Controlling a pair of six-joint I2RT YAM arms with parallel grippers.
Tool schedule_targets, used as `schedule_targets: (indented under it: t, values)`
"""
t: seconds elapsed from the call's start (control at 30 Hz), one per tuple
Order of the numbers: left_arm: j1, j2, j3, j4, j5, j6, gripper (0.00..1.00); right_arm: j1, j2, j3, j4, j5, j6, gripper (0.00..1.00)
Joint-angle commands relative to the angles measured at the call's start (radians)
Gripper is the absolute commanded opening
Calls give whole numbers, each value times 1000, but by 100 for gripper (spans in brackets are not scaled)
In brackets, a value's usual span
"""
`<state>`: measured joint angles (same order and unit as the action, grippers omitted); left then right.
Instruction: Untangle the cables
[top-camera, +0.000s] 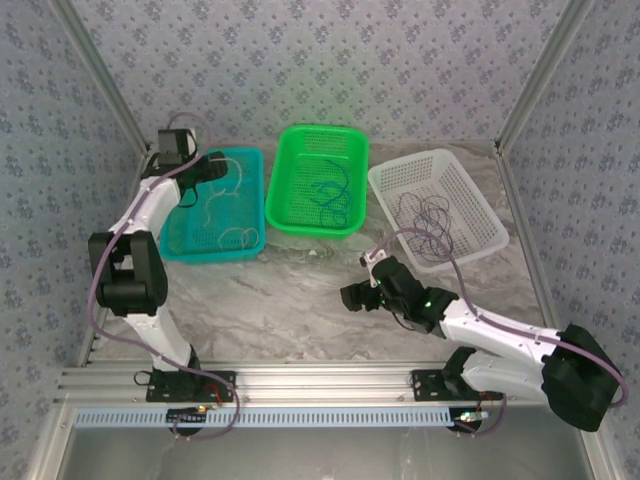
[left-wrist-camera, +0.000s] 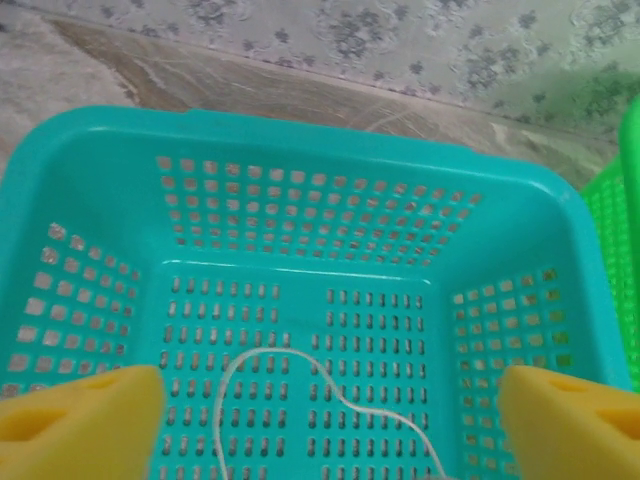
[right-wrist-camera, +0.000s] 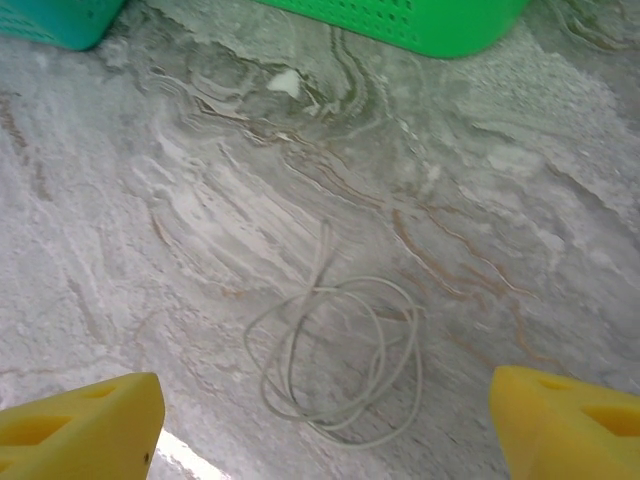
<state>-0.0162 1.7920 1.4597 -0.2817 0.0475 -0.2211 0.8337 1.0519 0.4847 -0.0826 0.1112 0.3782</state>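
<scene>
Left pincer (left-wrist-camera: 325, 420) over teal basket (left-wrist-camera: 300, 130), cable (left-wrist-camera: 270, 352)

The left arm (top-camera: 150, 205) and the right arm (top-camera: 500, 335) are showing white shells joined by bulky black joints, each sitting on a black base plate (top-camera: 190, 385). A thick purple cable (top-camera: 95, 300) is running along each arm, and a small green light (top-camera: 428, 297) is glowing on the right one. The left hand (left-wrist-camera: 320, 420) and right hand (right-wrist-camera: 320, 420) are showing blunt yellow fingers (right-wrist-camera: 80, 430) with shallow hollows.
</scene>
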Motion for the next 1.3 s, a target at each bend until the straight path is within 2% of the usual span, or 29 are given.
schedule_targets:
  t: [0.0, 0.07, 0.2, 0.37, 0.57, 0.67, 0.87, 0.93, 1.0, 1.07, 1.2, 1.27]
  values:
    - [-23, -76, -9, -20, -49, 28, 94, -24, -27, 6, -58, 19, 24, 87]
    - [-28, -93, -36, -26, -90, 17, 99, -37, -31, 1, -58, 2, 22, 88]
    - [-30, -108, -56, -85, -177, -16, 100, -71, -5, 10, -91, -2, 33, 89]
    - [-54, -74, -44, -182, -304, 9, 100, -97, 30, 23, -45, -85, 50, 88]
    - [-149, -45, -107, -156, -641, 138, 99, -100, 98, 89, -75, -100, 26, 88]
    - [-196, -49, -141, -115, -732, 208, 99, -100, 128, 126, -101, -97, 1, 88]
    - [-235, -88, -198, -53, -718, 260, 97, -123, 170, 257, -95, -117, -97, 89]
    - [-237, -116, -222, -37, -675, 263, 97, -152, 215, 328, -69, -165, -144, 85]
    - [-237, -156, -249, -20, -625, 273, 97, -174, 293, 418, -42, -238, -204, 77]
    - [-237, -187, -263, -20, -590, 285, 97, -169, 380, 523, -35, -296, -303, 75]
    - [-236, -226, -262, -56, -524, 303, 96, -147, 576, 761, -46, -399, -526, 79]
    - [-237, -243, -263, -76, -471, 313, 96, -150, 663, 845, -31, -439, -589, 82]
